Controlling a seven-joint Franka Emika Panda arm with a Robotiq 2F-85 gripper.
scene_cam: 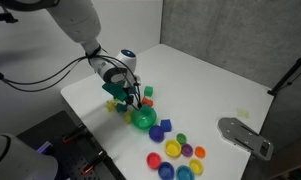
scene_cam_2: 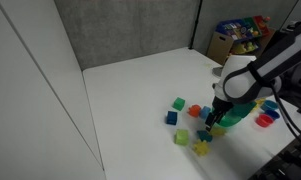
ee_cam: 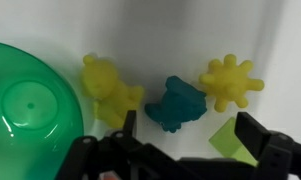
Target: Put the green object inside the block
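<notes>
In the wrist view a light green block (ee_cam: 233, 140) lies on the white table just inside my right finger. My gripper (ee_cam: 190, 135) is open and low over the table, with nothing clamped. A teal shape (ee_cam: 177, 103) lies just beyond the fingertips, between a yellow figure (ee_cam: 108, 88) and a yellow spiky shape (ee_cam: 230, 80). A large green bowl (ee_cam: 30, 100) is at the left. In both exterior views the gripper (scene_cam: 120, 95) (scene_cam_2: 218, 115) hovers over the cluster of small pieces. No hollow block for the green piece shows clearly.
Small coloured pieces lie scattered: a blue cube (scene_cam_2: 172, 117), a red piece (scene_cam_2: 194, 111), a yellow-green piece (scene_cam_2: 181, 138). Several coloured cups (scene_cam: 175, 150) sit near the table's front edge. A grey flat object (scene_cam: 245, 135) lies at the right. A box of toys (scene_cam_2: 238, 38) stands behind.
</notes>
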